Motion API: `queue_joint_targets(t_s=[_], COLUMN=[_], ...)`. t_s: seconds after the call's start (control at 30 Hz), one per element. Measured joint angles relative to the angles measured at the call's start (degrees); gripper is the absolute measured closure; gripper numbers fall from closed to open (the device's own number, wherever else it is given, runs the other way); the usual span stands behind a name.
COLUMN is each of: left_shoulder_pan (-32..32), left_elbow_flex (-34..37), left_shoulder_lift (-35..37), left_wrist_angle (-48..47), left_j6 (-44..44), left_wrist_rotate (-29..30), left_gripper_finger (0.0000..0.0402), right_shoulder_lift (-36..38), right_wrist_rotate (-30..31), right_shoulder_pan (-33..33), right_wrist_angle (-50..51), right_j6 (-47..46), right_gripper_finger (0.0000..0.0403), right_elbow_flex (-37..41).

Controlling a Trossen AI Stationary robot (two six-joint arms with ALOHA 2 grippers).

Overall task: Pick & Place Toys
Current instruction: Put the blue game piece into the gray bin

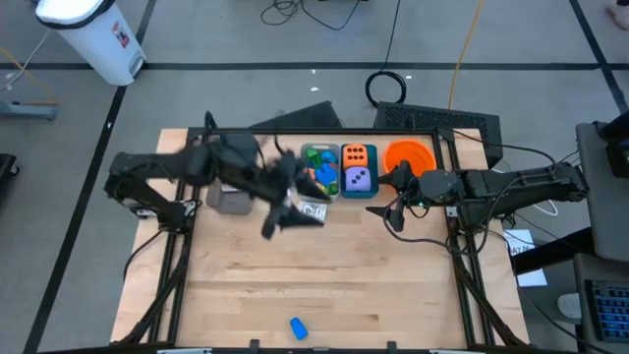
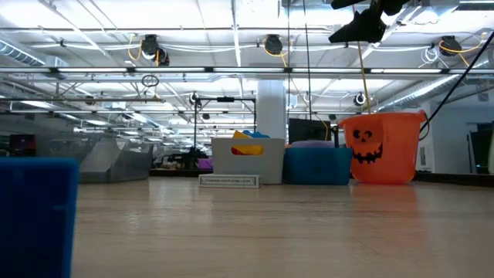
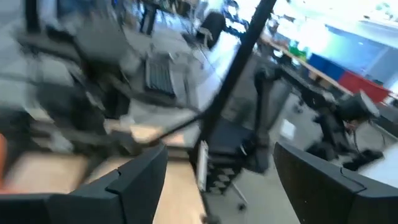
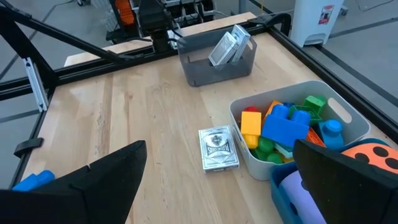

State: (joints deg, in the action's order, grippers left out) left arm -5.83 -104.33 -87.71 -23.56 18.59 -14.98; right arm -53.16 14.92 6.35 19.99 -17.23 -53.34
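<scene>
A white printed packet (image 1: 314, 212) lies flat on the table in front of the white bin (image 1: 307, 187) of coloured bricks (image 4: 286, 124). It also shows in the right wrist view (image 4: 218, 148). The teal bin (image 1: 359, 193) holds an orange die (image 1: 357, 155) and a purple die (image 1: 360, 179). A blue brick (image 1: 297, 327) lies alone near the table's near edge. My left gripper (image 1: 278, 221) is open and empty, raised above the table left of the packet. My right gripper (image 1: 393, 214) is open and empty, right of the bins.
A dark grey bin (image 4: 217, 59) with packets standing in it sits at the far left. The orange bucket (image 1: 409, 157) stands right of the teal bin. The wooden table's middle and near half hold only the blue brick. Black frame rails run along both sides.
</scene>
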Motion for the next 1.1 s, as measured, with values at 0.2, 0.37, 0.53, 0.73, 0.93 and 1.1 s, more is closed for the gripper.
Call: queue_joint_targets(t_s=[0.2, 0.37, 0.53, 0.73, 0.93, 1.1], left_shoulder_pan=[-3.81, -4.49, -3.81, -3.25, -4.07, -5.13], left_elbow_flex=[13.2, 21.07, 25.53, 29.89, 34.82, 37.53], left_shoulder_lift=[2.33, 4.61, 8.27, 14.17, 19.33, 19.95], left_wrist_angle=[11.52, 21.43, 24.38, 24.96, 28.42, 30.31], left_j6=[7.0, 11.87, 12.36, 9.04, 8.56, 10.19], left_wrist_rotate=[0.07, 0.67, 2.44, 5.91, 12.31, 14.07], left_gripper_finger=[0.0112, 0.0112, 0.0112, 0.0112, 0.0112, 0.0112], right_shoulder_lift=[0.01, 0.02, -0.01, 0.0, -0.01, -0.01], right_wrist_rotate=[0.0, 0.0, 0.0, 0.0, 0.0, 0.0], right_shoulder_pan=[0.0, 0.0, 0.0, 0.0, 0.0, 0.0], right_wrist_angle=[0.03, -0.55, -1.1, -1.91, -1.73, -1.75], right_j6=[-0.02, -0.02, -0.02, -0.02, -0.02, -0.02], right_gripper_finger=[0.0007, 0.0007, 0.0007, 0.0007, 0.0007, 0.0007], right_elbow_flex=[0.0, -0.02, -0.02, -0.02, -0.02, -0.02])
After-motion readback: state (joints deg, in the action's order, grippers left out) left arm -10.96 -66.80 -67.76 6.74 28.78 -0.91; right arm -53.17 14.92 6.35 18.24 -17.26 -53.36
